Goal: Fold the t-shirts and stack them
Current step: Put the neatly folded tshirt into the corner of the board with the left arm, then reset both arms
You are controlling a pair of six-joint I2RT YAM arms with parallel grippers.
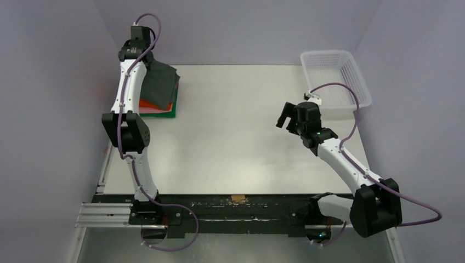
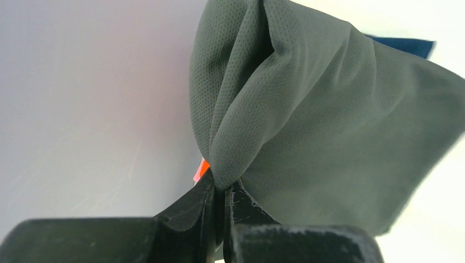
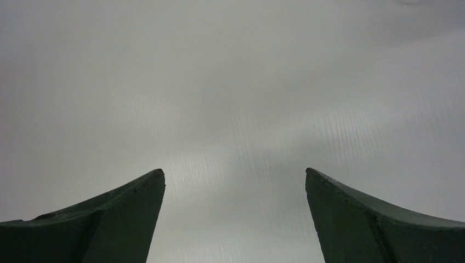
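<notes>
Grip of left hand (image 2: 219,189) holds one grey t-shirt (image 1: 163,82) over four folded t-shirts (image 1: 156,108).

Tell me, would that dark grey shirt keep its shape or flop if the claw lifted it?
Probably floppy: the dark grey shirt bunches into soft pleats where the left claw pinches it. Likely light, since the cloth looks thin. Its smooth weave might slide on the folded shirts beneath.

Plain pale lilac walls (image 1: 247,27) on three sides, white tabletop (image 1: 230,142) (faintly scuffed), black strip (image 1: 247,198) and aluminium rail (image 1: 101,212) along its near edge, white mesh basket (image 1: 328,53) at far right corner, soft even light
</notes>
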